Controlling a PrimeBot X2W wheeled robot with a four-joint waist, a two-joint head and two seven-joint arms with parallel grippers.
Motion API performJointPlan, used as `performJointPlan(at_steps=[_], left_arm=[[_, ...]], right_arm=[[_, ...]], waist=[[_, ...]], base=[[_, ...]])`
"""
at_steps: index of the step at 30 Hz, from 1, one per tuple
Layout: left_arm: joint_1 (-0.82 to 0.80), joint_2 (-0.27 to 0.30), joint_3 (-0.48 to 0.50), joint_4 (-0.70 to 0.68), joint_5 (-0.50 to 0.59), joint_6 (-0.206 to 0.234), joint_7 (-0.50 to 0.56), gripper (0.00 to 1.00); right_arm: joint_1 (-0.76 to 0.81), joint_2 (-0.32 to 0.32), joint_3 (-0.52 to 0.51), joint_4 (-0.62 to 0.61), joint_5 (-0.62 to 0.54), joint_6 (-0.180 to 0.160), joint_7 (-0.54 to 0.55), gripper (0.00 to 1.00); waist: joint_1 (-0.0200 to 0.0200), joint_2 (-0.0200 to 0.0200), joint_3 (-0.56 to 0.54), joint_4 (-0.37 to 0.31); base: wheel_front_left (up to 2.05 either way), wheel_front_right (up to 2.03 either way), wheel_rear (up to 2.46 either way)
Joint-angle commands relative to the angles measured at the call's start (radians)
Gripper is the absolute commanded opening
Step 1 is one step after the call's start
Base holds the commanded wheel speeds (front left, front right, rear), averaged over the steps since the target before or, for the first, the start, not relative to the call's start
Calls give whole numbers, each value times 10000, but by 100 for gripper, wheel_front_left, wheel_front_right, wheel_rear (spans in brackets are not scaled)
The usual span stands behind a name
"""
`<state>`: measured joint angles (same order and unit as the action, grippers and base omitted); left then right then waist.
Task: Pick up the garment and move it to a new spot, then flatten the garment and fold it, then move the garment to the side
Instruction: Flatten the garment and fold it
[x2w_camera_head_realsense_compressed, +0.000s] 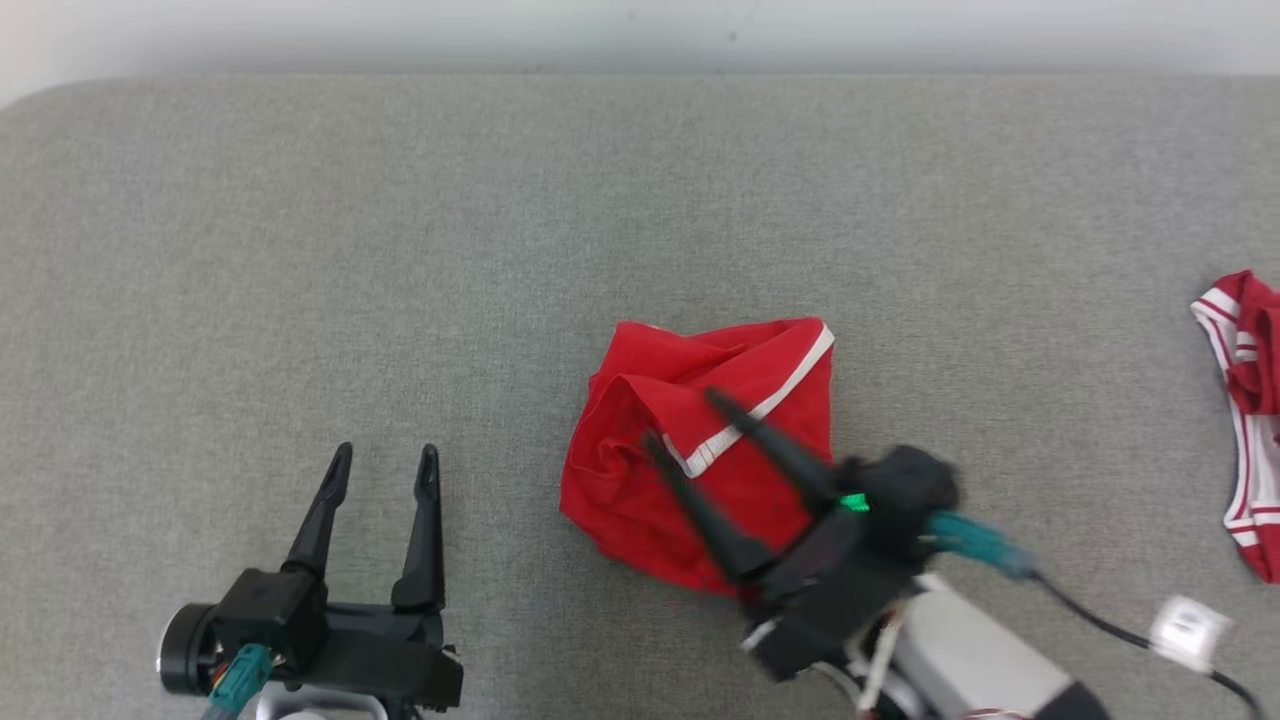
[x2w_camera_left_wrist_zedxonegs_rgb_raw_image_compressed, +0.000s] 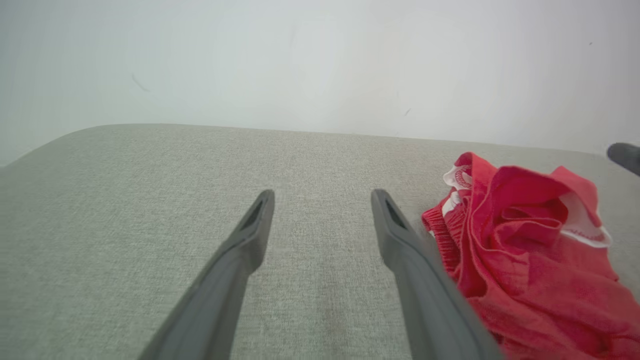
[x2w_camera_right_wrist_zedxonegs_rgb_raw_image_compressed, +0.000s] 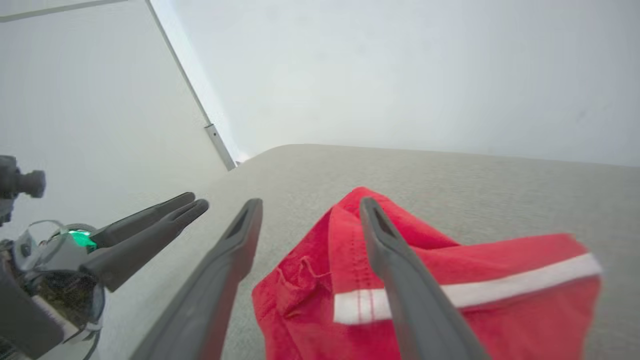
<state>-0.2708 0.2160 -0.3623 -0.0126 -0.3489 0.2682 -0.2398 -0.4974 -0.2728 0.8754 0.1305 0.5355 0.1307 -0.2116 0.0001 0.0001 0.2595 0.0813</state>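
The garment (x2w_camera_head_realsense_compressed: 760, 360) is red with a white stripe and lies crumpled in a heap on the grey padded surface (x2w_camera_head_realsense_compressed: 400, 250), a little right of centre. My right gripper (x2w_camera_head_realsense_compressed: 681, 418) hovers over the heap's near side, open, with nothing between its fingers. In the right wrist view the garment (x2w_camera_right_wrist_zedxonegs_rgb_raw_image_compressed: 500, 310) lies below and to the right of the open right gripper (x2w_camera_right_wrist_zedxonegs_rgb_raw_image_compressed: 310, 201). My left gripper (x2w_camera_head_realsense_compressed: 387, 449) stands open and empty at the lower left, apart from the cloth. The left wrist view has the garment (x2w_camera_left_wrist_zedxonegs_rgb_raw_image_compressed: 525, 260) just right of the left gripper (x2w_camera_left_wrist_zedxonegs_rgb_raw_image_compressed: 323, 192).
A second red-and-white striped cloth (x2w_camera_head_realsense_compressed: 1250, 400) lies at the surface's right edge. The surface's far edge meets a pale wall (x2w_camera_head_realsense_compressed: 640, 40). A cable with a white tag (x2w_camera_head_realsense_compressed: 1185, 625) trails from my right arm.
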Motion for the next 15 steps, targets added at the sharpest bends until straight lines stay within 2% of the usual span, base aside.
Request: performJointPlan(at_steps=[1,6,15], left_arm=[[129,78,37,5,-63,59,-55,100],[315,305,133,-114,-2,141,-2,100],[514,711,158,-413,242,241,106,100]], right_arm=[[168,-67,-124,-104,-46,-1,-62,100],[1258,-211,-2253,-1041,-872,1,-55,100],[3287,353,-5952,-2150,-2421,-1,536,100]], waist=[[-1,-1,-142,-119],[-1,-1,-450,-288],[-1,-1,-1035,-400]], base=[[0,0,0],[0,0,0],[0,0,0]])
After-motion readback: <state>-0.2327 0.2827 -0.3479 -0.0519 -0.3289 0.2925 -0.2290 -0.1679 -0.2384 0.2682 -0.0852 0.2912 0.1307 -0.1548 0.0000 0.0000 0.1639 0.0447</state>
